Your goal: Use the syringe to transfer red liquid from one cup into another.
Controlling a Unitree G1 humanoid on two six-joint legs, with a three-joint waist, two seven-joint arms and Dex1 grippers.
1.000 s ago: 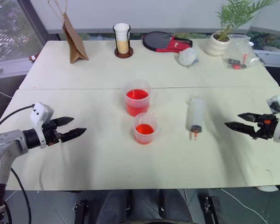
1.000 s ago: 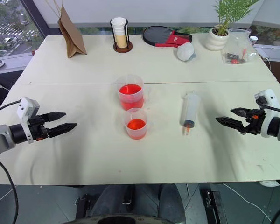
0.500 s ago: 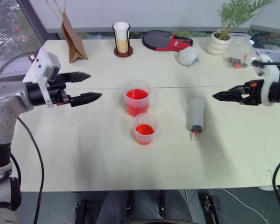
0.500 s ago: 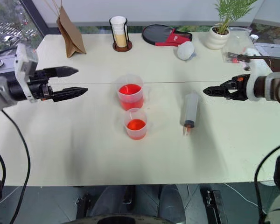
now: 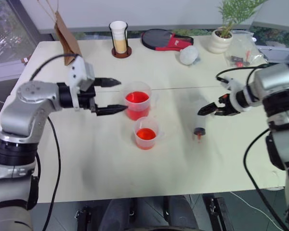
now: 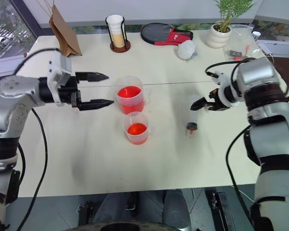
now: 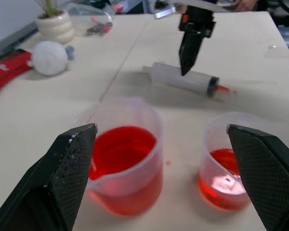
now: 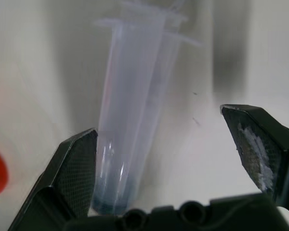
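The syringe [image 5: 202, 119] lies flat on the table, its orange tip toward the front edge, right of the two cups. A larger clear cup [image 5: 137, 100] holds red liquid [image 5: 137, 97]. In front of it a smaller cup [image 5: 146, 132] holds a shallower layer. My left gripper [image 5: 124, 95] is open and level, its fingertips just left of the larger cup; its wrist view looks out over both cups [image 7: 127, 163]. My right gripper [image 5: 202, 110] points down over the syringe barrel [image 8: 130, 130], open, with a finger [image 8: 72, 168] on each side and apart from it.
Along the table's far edge stand a brown paper bag [image 5: 65, 33], a stack of cups in a holder [image 5: 118, 38], a black and red case [image 5: 166, 41], a white lump [image 5: 188, 55], a potted plant [image 5: 219, 41] and a clear plastic bag [image 5: 241, 53].
My left gripper rose and swung right to the larger cup's side. My right gripper moved left and tipped downward over the syringe. Both stayed open; cups and syringe have not moved.
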